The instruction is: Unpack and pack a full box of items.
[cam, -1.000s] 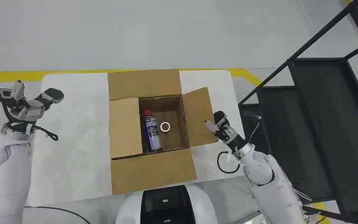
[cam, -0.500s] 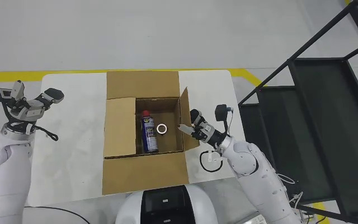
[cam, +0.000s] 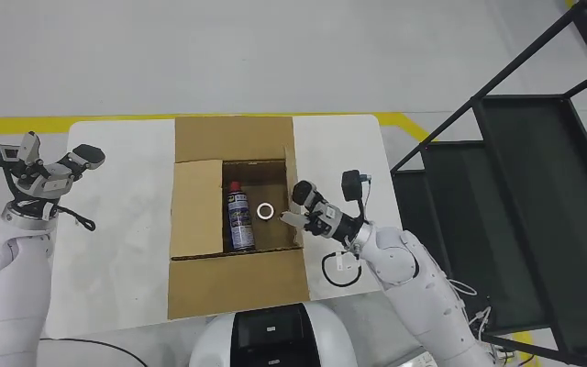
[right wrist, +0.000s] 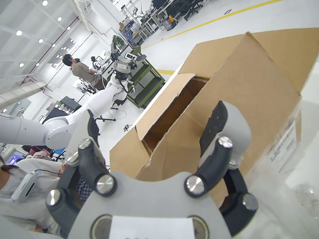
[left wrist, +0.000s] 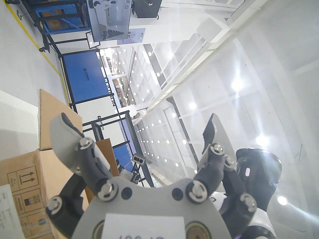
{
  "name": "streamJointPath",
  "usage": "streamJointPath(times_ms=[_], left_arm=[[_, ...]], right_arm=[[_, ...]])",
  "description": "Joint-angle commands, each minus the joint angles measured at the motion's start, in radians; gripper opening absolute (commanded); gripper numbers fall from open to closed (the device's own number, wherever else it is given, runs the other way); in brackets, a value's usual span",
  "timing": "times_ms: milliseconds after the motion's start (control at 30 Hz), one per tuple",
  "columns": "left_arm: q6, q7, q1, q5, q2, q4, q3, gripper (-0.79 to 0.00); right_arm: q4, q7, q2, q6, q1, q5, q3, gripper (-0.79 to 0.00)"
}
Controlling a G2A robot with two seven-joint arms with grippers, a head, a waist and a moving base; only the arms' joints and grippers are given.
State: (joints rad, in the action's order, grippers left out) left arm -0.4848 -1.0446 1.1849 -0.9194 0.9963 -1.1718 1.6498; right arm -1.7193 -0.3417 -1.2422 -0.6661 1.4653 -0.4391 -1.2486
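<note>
Fingers of the left gripper point(cam: 62, 154) stand spread, well left of the box point(cam: 234, 142), above the smooth white counter point(cam: 119, 239). Plain brown cardboard, the box sits with two flaps laid flat outward. Inside lie a blue-and-yellow cylindrical spray can point(cam: 240, 220) with a red cap and, just beside it, a small pale ring point(cam: 266, 212). At the box's upright right flap, the right gripper point(cam: 295, 205) has its fingers spread apart.

White table point(cam: 119, 229); pale grey floor point(cam: 275, 55), yellow line point(cam: 404, 119); black metal shelf rack beside table; blue partition panels point(left wrist: 82, 78); round ceiling lights point(left wrist: 236, 84); green trolley point(right wrist: 147, 75); office chairs point(right wrist: 189, 3).
</note>
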Motion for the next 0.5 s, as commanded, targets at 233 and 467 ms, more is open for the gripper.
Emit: streamJointPath(times_ms=[233,467], left_arm=[[0.0,0.0,0.0,0.0,0.0,0.0,0.0,0.0],[0.0,0.0,0.0,0.0,0.0,0.0,0.0,0.0]], right_arm=[[0.129,-0.057,-0.019,0.028,-0.132,0.048,0.128,0.0],[0.2,-0.081,-0.032,0.064,-0.189,0.062,0.203,0.0]])
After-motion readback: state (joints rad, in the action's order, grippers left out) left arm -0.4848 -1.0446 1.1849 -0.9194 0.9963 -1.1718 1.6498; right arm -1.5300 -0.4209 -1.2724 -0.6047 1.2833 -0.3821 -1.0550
